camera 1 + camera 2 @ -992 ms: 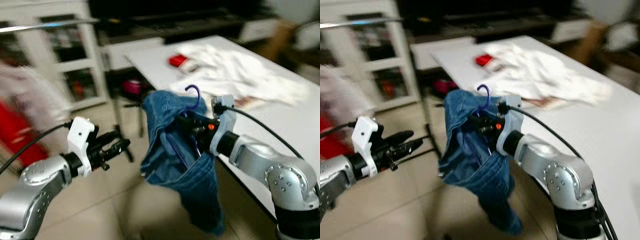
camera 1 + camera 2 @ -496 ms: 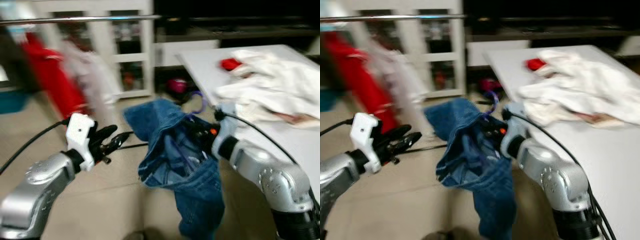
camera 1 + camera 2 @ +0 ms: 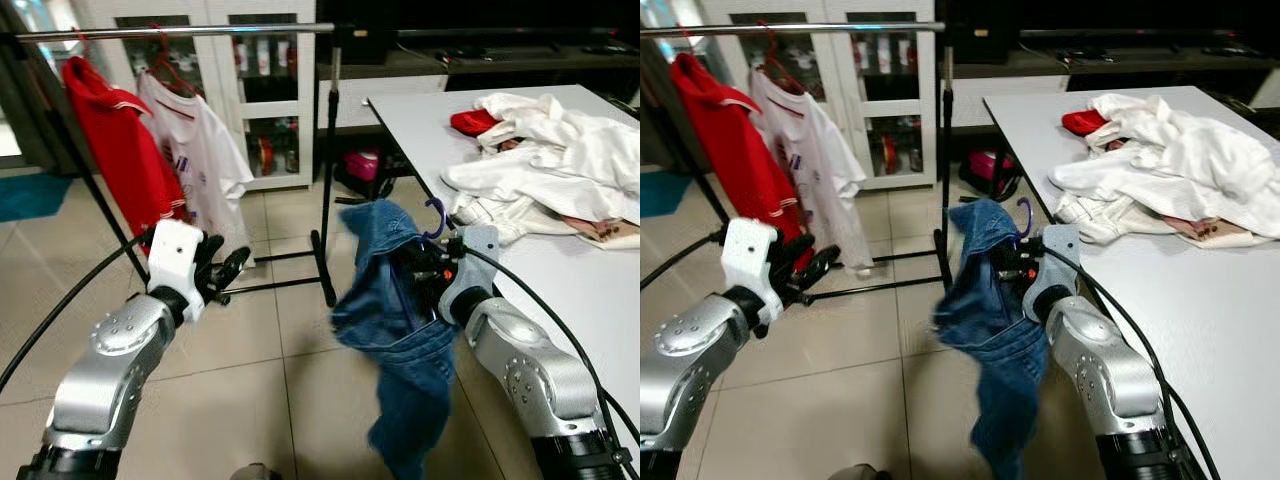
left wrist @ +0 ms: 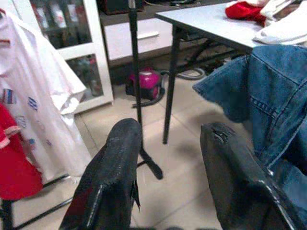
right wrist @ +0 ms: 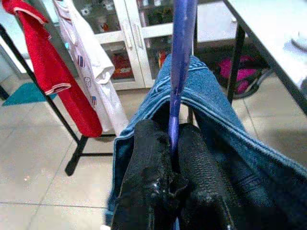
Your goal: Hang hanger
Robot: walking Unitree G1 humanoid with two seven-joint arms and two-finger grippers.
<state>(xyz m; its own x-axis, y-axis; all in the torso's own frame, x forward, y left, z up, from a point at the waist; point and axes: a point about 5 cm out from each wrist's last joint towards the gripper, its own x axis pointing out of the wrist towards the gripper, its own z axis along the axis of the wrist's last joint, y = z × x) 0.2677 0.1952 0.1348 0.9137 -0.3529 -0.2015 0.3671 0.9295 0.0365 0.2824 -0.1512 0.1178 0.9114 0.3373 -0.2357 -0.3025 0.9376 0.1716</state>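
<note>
Purple hanger (image 5: 179, 67) with jeans (image 3: 400, 330), right gripper (image 5: 172, 143) jaws clamped.

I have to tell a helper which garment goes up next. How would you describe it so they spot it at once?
Start at the white table, then look off its near edge to the right gripper. It is shut on a purple hanger carrying a blue denim garment. That is the one: the clothes on the rail are red and white.
</note>
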